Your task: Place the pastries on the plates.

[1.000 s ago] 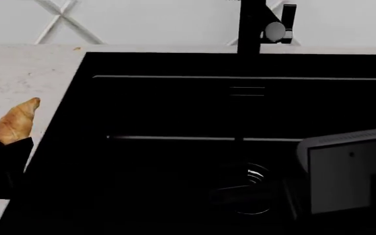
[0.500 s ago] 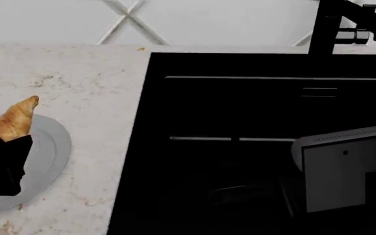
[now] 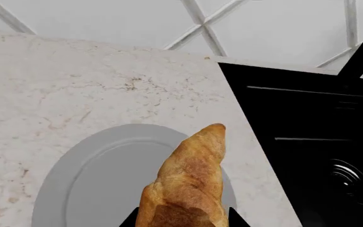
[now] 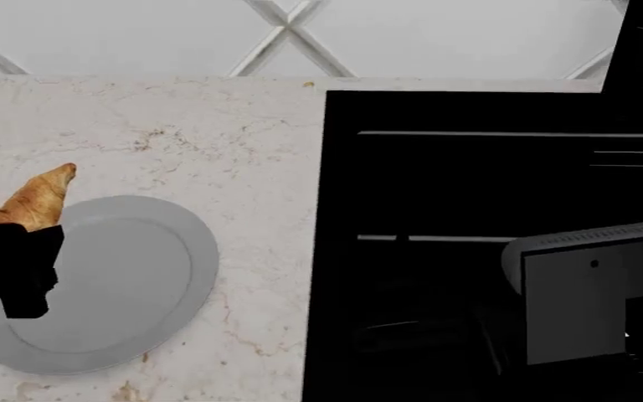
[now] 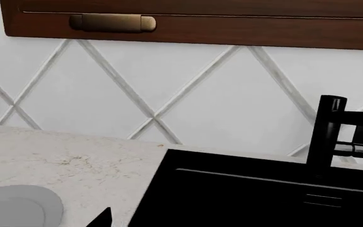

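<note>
Right now the left gripper [image 4: 14,251] is clamped on the croissant [image 4: 36,201], holding it just above the grey plate [image 4: 131,276], which sits on the counter [image 4: 187,142] beside the black sink [image 4: 489,209]. The croissant hangs over the plate's far rim, so I'd bring it nearer the plate's middle and lower it before letting go. The right gripper's state I cannot tell.
</note>
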Controlling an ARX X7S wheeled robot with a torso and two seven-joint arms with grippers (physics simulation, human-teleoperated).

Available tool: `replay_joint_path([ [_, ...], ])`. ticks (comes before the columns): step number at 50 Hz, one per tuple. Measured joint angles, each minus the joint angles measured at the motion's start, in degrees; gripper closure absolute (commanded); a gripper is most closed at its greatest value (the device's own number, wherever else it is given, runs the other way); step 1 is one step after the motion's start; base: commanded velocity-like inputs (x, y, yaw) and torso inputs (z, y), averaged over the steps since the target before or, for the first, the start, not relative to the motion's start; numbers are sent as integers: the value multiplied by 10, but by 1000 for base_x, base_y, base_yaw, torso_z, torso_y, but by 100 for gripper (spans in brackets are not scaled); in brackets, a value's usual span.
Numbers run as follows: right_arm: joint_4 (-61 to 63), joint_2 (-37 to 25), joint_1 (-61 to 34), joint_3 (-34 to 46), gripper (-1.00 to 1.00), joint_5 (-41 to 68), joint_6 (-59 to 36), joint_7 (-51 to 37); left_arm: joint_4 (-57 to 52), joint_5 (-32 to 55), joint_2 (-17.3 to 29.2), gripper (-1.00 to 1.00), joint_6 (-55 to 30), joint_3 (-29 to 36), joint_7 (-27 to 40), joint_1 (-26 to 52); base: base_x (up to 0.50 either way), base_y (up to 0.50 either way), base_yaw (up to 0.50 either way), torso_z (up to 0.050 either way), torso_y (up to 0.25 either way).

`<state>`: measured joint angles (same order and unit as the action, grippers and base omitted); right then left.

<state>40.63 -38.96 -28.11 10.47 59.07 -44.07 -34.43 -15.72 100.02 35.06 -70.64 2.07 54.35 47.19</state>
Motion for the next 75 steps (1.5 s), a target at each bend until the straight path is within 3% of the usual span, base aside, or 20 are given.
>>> replay_joint_path([
  [13,-4,0,9,-5,-100,1,6,-2,178,-215,-36,100,7,155,-170,109,0,0,0,0,0],
  [21,-3,0,13,-6,-100,3,7,-6,252,-289,-52,100,21,212,-229,143,0,0,0,0,0],
  [34,-1,-3,16,-7,-100,8,7,-10,315,-344,-70,100,37,257,-269,157,0,0,0,0,1],
  [55,2,-7,25,-11,-100,18,9,-15,334,-355,-77,100,45,272,-275,140,0,0,0,0,0],
  [56,2,-7,25,-11,-100,18,9,-16,335,-355,-78,-100,45,272,-275,139,0,0,0,0,0],
  [75,2,-6,27,-10,-100,20,11,-19,335,-345,-77,-100,46,272,-269,136,0,0,0,0,0],
])
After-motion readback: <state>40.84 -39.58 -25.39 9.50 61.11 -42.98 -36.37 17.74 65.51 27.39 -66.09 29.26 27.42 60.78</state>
